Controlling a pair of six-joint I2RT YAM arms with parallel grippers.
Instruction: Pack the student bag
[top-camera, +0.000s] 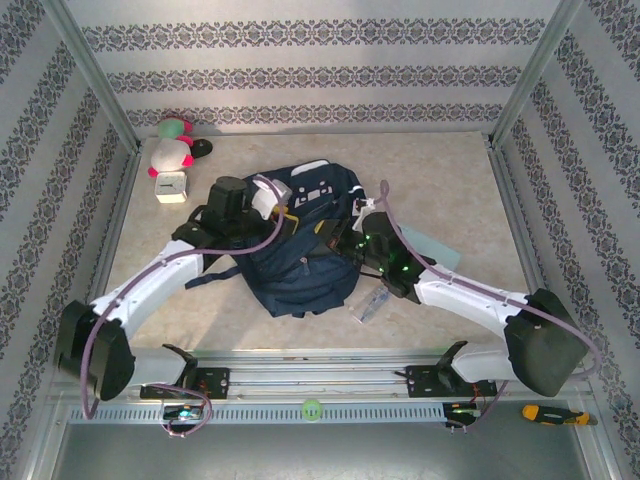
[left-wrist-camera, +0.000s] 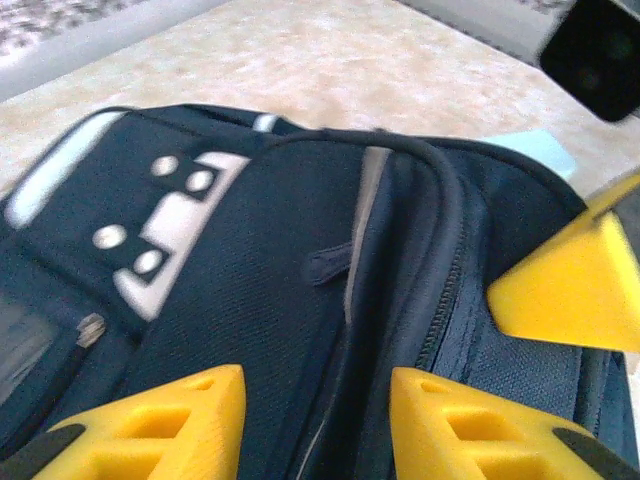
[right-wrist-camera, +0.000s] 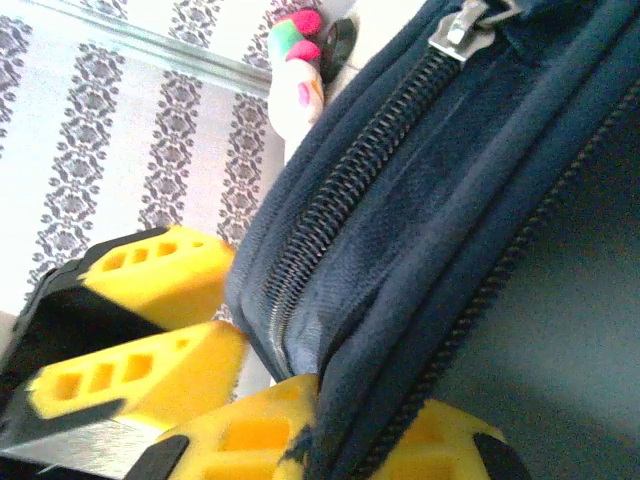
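**Both arms at the student bag in mid-desk**

From above, the navy student bag (top-camera: 300, 262) lies in the middle of the desk (top-camera: 450, 190), its grey buckle patch (top-camera: 318, 192) toward the back edge. The left end effector (top-camera: 283, 210) is over the bag's back left part, and the right end effector (top-camera: 345, 237) is at its right side. A plush toy (top-camera: 172, 150) and a small white cube (top-camera: 172, 187) sit in the back left corner. A pale blue sheet (top-camera: 435, 248) lies right of the bag, and a screwdriver (top-camera: 545, 412) rests on the front rail at the right.

On the left wrist camera, the left end effector (left-wrist-camera: 315, 385) is released, its yellow fingers (left-wrist-camera: 190, 425) spread wide over the bag (left-wrist-camera: 250, 300) beside a zip. A yellow finger (left-wrist-camera: 575, 290) of the other arm touches the bag's right edge.

On the right wrist camera, the right end effector (right-wrist-camera: 355, 430) is clenched on a fold of the bag (right-wrist-camera: 480, 200) along the zip (right-wrist-camera: 350, 190). The left end effector (right-wrist-camera: 232, 300) is over the bag, fingers apart.
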